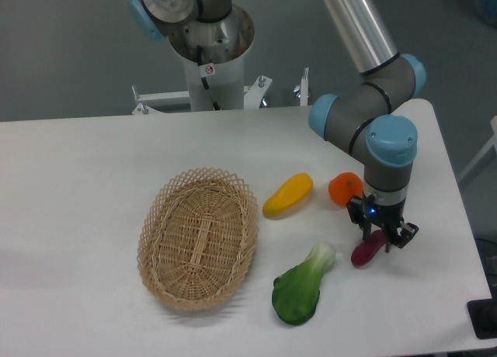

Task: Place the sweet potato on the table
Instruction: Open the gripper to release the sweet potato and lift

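Observation:
The dark purple sweet potato [366,251] lies tilted on the white table [85,178], right of the leafy green and below the orange fruit. My gripper [382,234] points straight down over its upper right end. The fingers [406,232] stand a little apart on either side of that end, and the potato's lower end rests on the tabletop. The gripper looks open, with the potato loose between its fingers.
A round orange fruit [344,188] sits just behind the gripper, partly hidden by the wrist. A yellow squash [287,195] lies to its left, a green leafy vegetable [301,287] in front. An oval wicker basket [199,237] stands centre-left. The table's right edge [464,240] is close.

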Robot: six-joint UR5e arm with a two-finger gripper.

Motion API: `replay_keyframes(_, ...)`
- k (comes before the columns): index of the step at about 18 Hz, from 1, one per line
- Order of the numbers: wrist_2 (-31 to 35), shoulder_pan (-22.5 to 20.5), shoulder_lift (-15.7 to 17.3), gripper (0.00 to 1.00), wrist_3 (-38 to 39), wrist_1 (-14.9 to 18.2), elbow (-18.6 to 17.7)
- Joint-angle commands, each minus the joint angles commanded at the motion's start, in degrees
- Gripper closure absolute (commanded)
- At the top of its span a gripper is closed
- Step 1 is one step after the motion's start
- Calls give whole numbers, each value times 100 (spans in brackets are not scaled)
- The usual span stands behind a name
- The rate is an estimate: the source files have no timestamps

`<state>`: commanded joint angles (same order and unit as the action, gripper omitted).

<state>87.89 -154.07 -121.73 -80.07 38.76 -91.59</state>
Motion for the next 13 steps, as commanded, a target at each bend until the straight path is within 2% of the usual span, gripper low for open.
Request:
replay_keyframes(4,0,0,97,0,255,0,88)
replay_keyframes(7,0,0,158,0,316,26,290)
replay_keyframes(9,35,0,316,0,325,88,352)
replay_keyframes(11,18,-70,535,0,211,210,352)
replay_keyframes(13,26,-263,737,0,-182,517,404)
